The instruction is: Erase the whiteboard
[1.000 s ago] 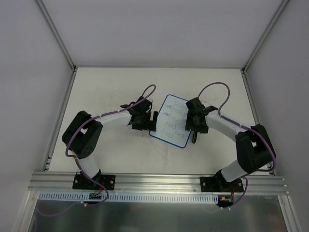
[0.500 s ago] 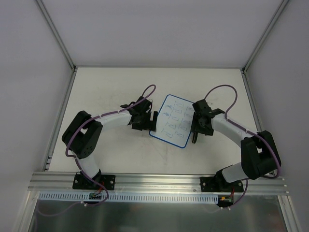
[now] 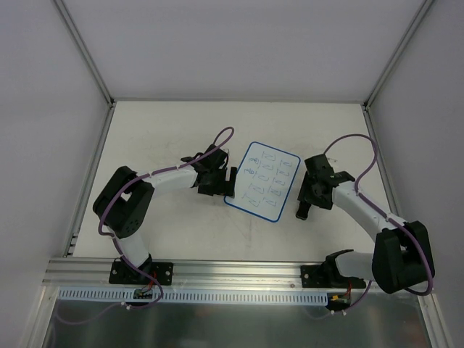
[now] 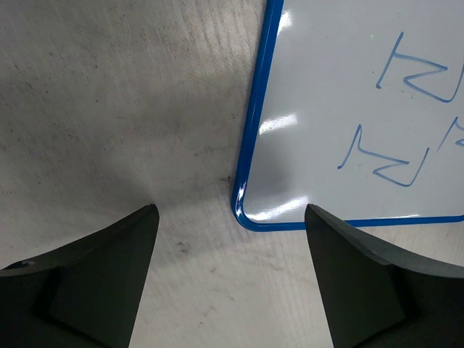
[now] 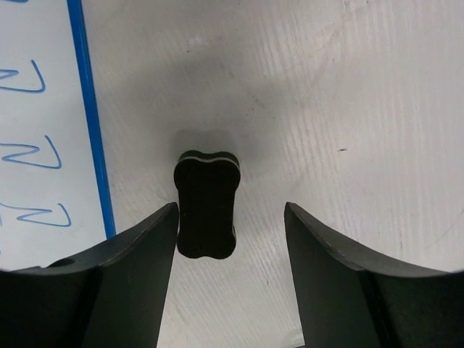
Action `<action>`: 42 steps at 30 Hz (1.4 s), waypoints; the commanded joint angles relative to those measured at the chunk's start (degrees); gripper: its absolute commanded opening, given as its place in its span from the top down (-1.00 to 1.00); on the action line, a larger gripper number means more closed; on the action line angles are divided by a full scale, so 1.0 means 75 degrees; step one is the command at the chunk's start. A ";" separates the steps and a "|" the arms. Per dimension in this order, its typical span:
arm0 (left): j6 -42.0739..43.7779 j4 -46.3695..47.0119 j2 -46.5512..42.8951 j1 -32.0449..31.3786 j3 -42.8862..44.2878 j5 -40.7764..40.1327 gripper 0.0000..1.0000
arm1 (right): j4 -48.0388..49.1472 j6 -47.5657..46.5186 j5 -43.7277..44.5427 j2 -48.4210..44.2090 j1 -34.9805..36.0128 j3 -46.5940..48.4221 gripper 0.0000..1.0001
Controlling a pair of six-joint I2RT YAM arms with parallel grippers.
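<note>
Blue strokes on the whiteboard [image 3: 263, 181] are faint and small from above, but can be made out as zigzag marks in two columns. The left wrist camera shows only one rounded corner of the board [image 4: 348, 109], with two zigzag marks whole and a third cut off at the picture's edge. The right wrist camera catches only a strip of the board [image 5: 36, 109] along its blue rim, where three zigzag marks run off the frame. From above, the fingers of both grippers merge into dark shapes, and the eraser [image 5: 206, 203] cannot be told from the right fingers there.

The board lies flat on the table [image 3: 159, 145], tilted, between the two arms. The left gripper [image 3: 230, 181] sits at the board's left edge with its jaws wide apart and nothing between them but table and the board's corner [image 4: 232, 217]. That corner lies just ahead of the gap, nearer the finger on the picture's right, which covers a bit of the rim. Whether it touches the board I cannot tell.

The right gripper [image 3: 303, 210] is off the board, just beside its right edge, with its jaws spread [image 5: 230, 206]. The black eraser stands between them, close against one finger and clear of the other, so it is not clamped. It is on bare table, near the rim but apart from it.

Count: one whiteboard, one eraser, two grippers with two fingers each.
</note>
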 commanded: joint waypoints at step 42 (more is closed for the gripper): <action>0.0214 -0.0156 0.0827 -0.0052 0.0448 -0.0763 -0.01 | 0.0646 -0.0292 -0.0089 0.1051 0.1368 0.1034 0.96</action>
